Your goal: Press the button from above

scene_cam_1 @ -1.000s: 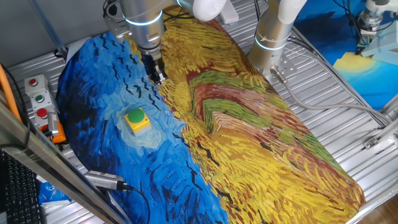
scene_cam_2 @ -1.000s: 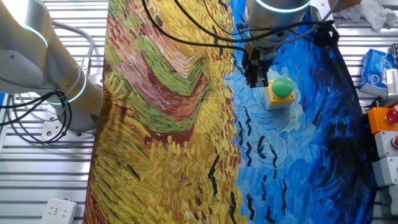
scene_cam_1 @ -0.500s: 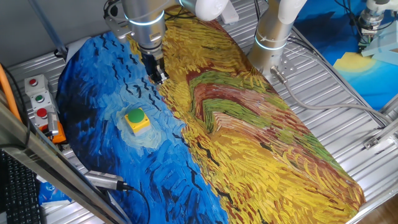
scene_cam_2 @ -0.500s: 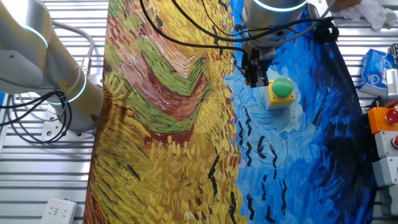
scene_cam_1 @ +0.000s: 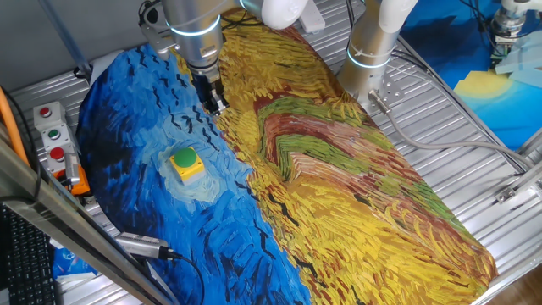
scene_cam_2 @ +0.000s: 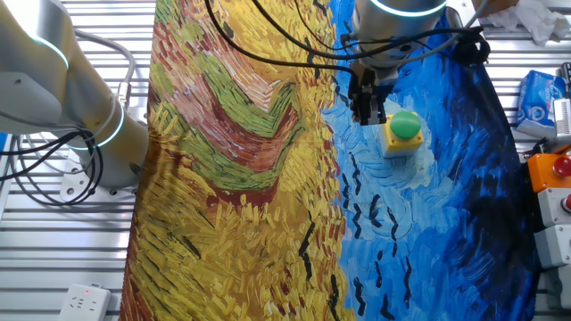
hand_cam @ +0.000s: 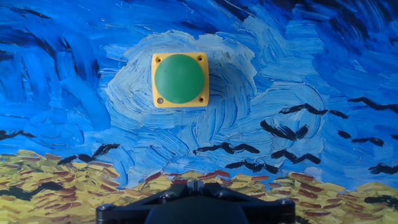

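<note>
Filmed from opposite table sides, high and angled down; hand view straight down, closer; all sharing the button (scene_cam_1: pixel 186 161).

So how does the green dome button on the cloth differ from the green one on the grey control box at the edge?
The button is a large raised green dome on a yellow square base, standing alone on the painted cloth. The control box's green button is much smaller and flat, alone on its grey control box beside separate boxes with red buttons, off the cloth. Both are round and green.

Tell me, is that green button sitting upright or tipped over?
Upright. The button shows its green dome squarely on top of its yellow base, flat on the painted cloth.
</note>
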